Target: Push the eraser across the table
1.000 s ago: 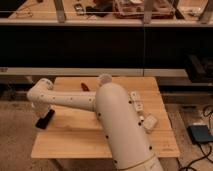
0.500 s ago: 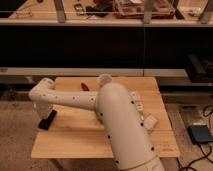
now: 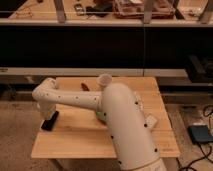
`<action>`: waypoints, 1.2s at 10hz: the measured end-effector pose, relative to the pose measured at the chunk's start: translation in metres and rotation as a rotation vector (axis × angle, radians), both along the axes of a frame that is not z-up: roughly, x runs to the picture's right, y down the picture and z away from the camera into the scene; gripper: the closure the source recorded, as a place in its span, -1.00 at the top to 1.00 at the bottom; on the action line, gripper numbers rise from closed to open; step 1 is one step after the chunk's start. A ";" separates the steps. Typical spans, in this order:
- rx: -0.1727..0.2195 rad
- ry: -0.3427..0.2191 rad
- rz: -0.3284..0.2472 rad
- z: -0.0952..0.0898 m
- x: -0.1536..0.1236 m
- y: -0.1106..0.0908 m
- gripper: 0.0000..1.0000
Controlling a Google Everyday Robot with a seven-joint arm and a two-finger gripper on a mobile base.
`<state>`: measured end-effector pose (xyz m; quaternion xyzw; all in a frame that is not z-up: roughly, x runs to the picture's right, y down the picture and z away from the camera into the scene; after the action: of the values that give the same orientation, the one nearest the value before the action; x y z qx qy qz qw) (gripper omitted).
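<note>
Change: since a second ago the wrist end of the arm (image 3: 75, 100) and the eraser (image 3: 50, 121) below it are seen shifted slightly rightward, inward from the left edge of the table (image 3: 75, 139). The other things are found where they were.
Gripper: the gripper (image 3: 47, 109) is carried at the end of the arm and pointed down over the left side of the table, just above the eraser.
Jaws: they are hidden under the wrist, so it cannot be told whether they are released or clenched.
Contact: the gripper is seen right at the far end of the eraser; whether the two touch cannot be told.
Eraser: a small flat black block, laid on the table close to its left edge, with its long side running from front-left to back-right.
Arm: white and thick at the bottom of the view. It is raised to a round-capped elbow over the back of the table, then stretched leftward as a slimmer, dotted forearm.
Bowl: only a green sliver of the bowl (image 3: 99, 118) is seen, under the arm near the middle of the table.
Stick: a thin red-brown stick (image 3: 85, 86) is laid near the back edge, just left of the elbow.
White pieces: small white pieces (image 3: 150, 121) are set on the right side of the table, just beside the thick part of the arm.
Floor: a blue box (image 3: 200, 134) is placed on the floor to the right of the table.
</note>
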<state>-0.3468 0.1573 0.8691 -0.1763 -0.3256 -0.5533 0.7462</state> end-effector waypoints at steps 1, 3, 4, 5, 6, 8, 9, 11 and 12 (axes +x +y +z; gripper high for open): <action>0.000 0.014 -0.004 0.001 0.010 -0.001 -1.00; -0.004 0.033 -0.009 0.002 0.023 -0.001 -1.00; -0.008 0.038 -0.009 0.003 0.027 0.000 -1.00; -0.019 0.049 -0.011 0.003 0.036 0.002 -1.00; -0.034 0.063 -0.011 0.003 0.048 0.006 -1.00; -0.053 0.074 -0.002 0.002 0.060 0.011 -1.00; -0.063 0.081 0.003 0.002 0.067 0.014 -1.00; -0.073 0.091 0.008 0.002 0.076 0.016 -1.00; -0.078 0.100 0.010 0.001 0.083 0.018 -1.00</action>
<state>-0.2637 0.1751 0.8701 -0.2309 -0.3104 -0.5269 0.7568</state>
